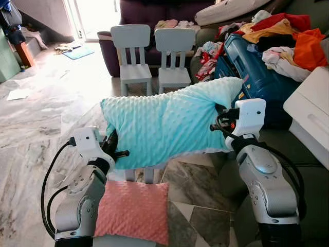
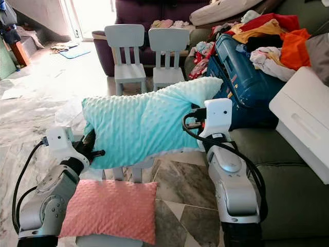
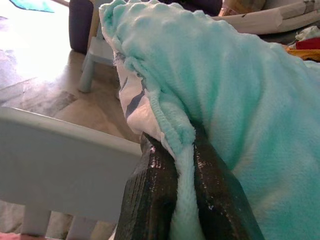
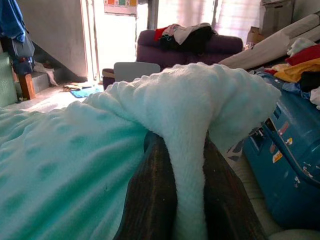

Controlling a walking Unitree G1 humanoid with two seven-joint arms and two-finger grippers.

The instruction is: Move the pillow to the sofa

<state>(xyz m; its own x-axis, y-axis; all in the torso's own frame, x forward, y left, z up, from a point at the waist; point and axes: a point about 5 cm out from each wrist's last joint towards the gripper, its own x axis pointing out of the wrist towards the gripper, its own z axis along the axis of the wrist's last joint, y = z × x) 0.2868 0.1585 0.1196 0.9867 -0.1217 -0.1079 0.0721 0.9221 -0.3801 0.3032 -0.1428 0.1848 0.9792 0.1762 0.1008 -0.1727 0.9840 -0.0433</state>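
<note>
Both arms up, carrying the mint-green dimpled plush pillow (image 1: 169,121) stretched between them across frame centre, off the floor and clear of the seat below. Left gripper (image 3: 182,200) is clamped on the pillow's lower-left edge: wrist view shows both black fingers (image 3: 150,195) pinched tight on the seam fold, with a bit of white striped lining poking out just above. Right gripper (image 4: 189,190) is clamped on the right end, fingers squeezing a bunched ridge of fabric; in the head views that corner pokes up toward the right centre. Below the pillow, lower centre of frame, a salmon-pink dimpled cushion (image 1: 132,211) lies flat on a pale blue-grey seat whose backrest slats show just under the pillow's bottom edge. Upper centre: two pale blue-grey child-size wooden chairs (image 1: 153,56) side by side, seats toward the camera, in front of a dark purple sofa (image 1: 154,13) with clothes on it. Right side of frame: a grey-green sofa (image 2: 288,200) runs along the edge, close beside the right arm, seat cushion bare at lower right. Further up on it sits a blue hard-shell suitcase (image 1: 257,77), just behind the pillow's right corner, with a heap of red, orange, white and yellow loose clothes (image 1: 285,38) on top. A white plastic box (image 1: 311,116) rests at the right edge. Floor is grey veined marble tile (image 1: 36,123), with bright light from the doorway at upper left.
</note>
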